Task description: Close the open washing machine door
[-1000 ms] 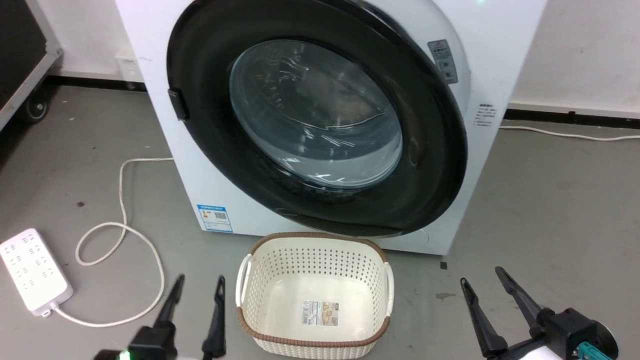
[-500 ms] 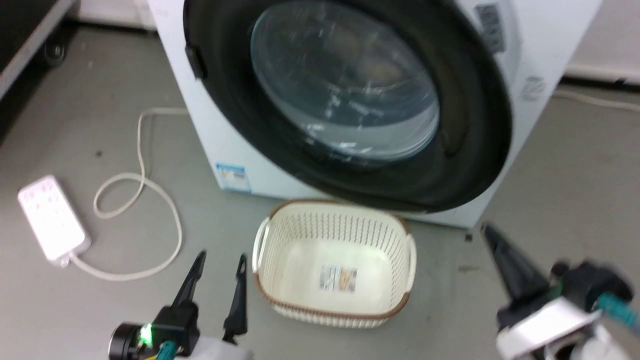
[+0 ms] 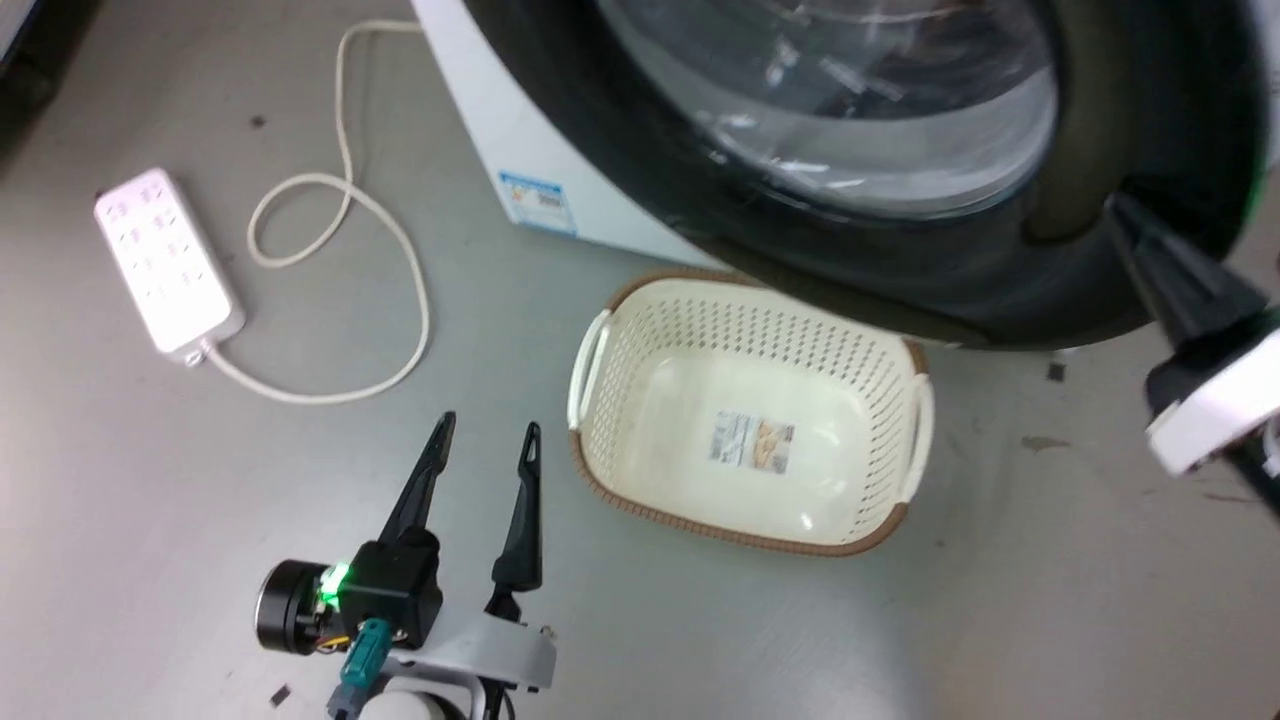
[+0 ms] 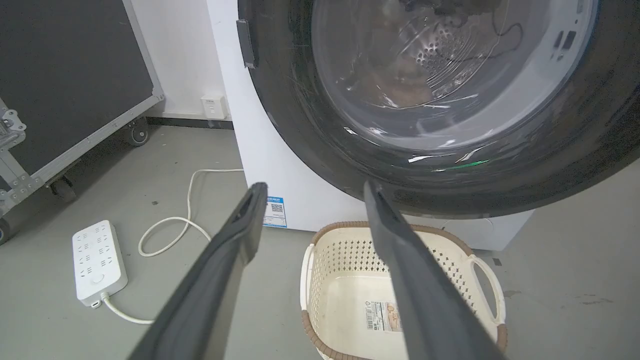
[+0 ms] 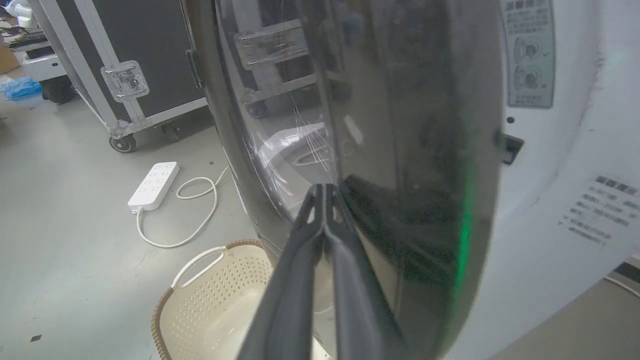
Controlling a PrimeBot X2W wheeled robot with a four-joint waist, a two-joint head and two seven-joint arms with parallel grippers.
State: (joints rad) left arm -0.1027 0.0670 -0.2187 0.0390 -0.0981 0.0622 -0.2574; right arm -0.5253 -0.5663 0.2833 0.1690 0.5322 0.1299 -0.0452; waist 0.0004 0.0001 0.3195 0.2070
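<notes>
The washing machine door (image 3: 1000,290), a glossy black disc with a bulging glass window, fills the top right of the head view. In the right wrist view the door (image 5: 425,150) is seen edge-on, standing a little off the white washing machine (image 5: 575,190). My right gripper (image 5: 325,189) is shut, with its tips at the door's lower black ring, right beside their own reflection. The head view has the right gripper (image 3: 1125,215) at the door's lower right. Low over the floor, my left gripper (image 3: 488,428) is open and empty, left of the basket. Beyond the left gripper (image 4: 314,186) rises the door (image 4: 310,135).
A cream perforated laundry basket (image 3: 590,370) sits on the floor below the door. A white power strip (image 3: 165,260) and its looped cable (image 3: 400,250) lie to the left. A black wheeled flight case (image 4: 65,75) stands further left. A dark latch slot (image 5: 510,149) shows on the machine's front.
The head camera has tilted down and moved closer. My right gripper, open a second ago, has shut and moved to the door's lower right. The left gripper stays open.
</notes>
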